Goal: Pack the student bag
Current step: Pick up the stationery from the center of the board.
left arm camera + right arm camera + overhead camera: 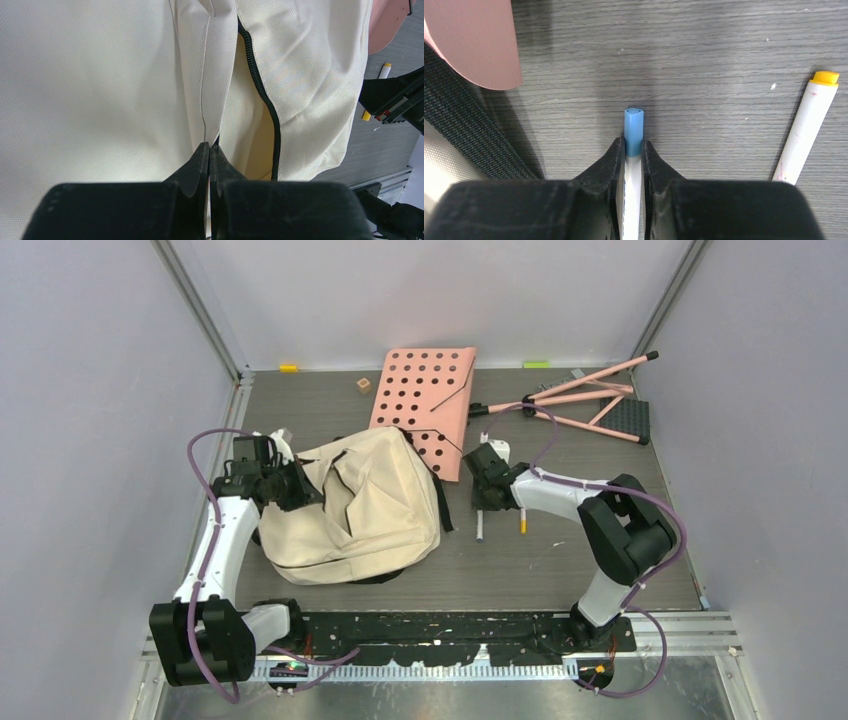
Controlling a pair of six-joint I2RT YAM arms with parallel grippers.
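The student bag (350, 505), cream fabric with black zipper trim (262, 95), lies slumped left of centre on the table. My left gripper (209, 146) is at the bag's upper left (298, 490), shut on a fold of its fabric (100, 90) beside the zipper opening. My right gripper (633, 145) is right of the bag (481, 502), pointing down at the table. Its fingers are shut on a white marker with a blue cap (634, 125); the cap sticks out past the fingertips. A second white marker with a yellow cap (806, 125) lies just to the right (522, 520).
A pink perforated board (425, 400) lies behind the bag, its corner (474, 40) close to my right gripper. A black bag strap (469, 135) runs left of it. A folded pink stand (585, 400) is at the back right, a small wooden cube (364, 385) at the back.
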